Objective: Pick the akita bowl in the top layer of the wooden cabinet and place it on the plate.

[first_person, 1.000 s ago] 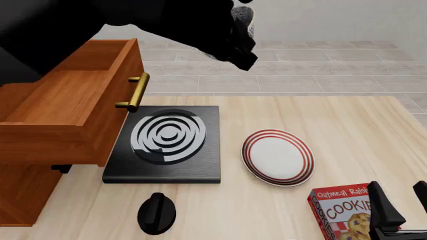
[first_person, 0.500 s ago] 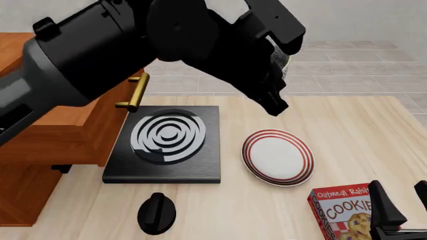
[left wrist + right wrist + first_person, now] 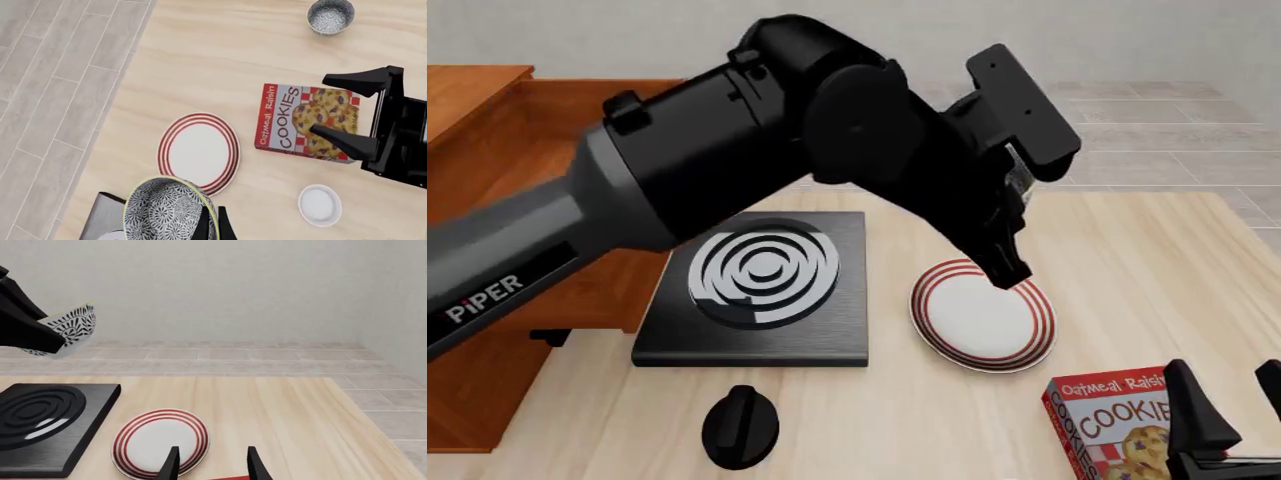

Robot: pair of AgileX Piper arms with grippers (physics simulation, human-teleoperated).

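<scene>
The akita bowl (image 3: 167,212), patterned black and white inside with a dark pattern on its white outside, hangs tilted in the air, and my left gripper (image 3: 211,226) is shut on its rim. In the right wrist view the akita bowl (image 3: 70,327) is high above the table, off to the stove-slab side of the plate (image 3: 160,442). From the front, my left gripper (image 3: 1009,268) points down over the far edge of the red-ringed plate (image 3: 988,325), and the arm hides most of the bowl. The wooden cabinet (image 3: 481,300) stands at the left with its top layer (image 3: 547,150) pulled out. My right gripper (image 3: 212,465) is open, low at the near right.
A black slab with grey-white rings (image 3: 761,290) lies between cabinet and plate, a black knob (image 3: 741,425) in front of it. A cookie box (image 3: 1108,420) lies beside my right gripper (image 3: 1228,410). A small white dish (image 3: 319,205) and a grey patterned bowl (image 3: 330,15) sit further off.
My left arm has swung right and down from the open drawer, carrying the bowl to above the plate's far edge. The right arm has stayed still.
</scene>
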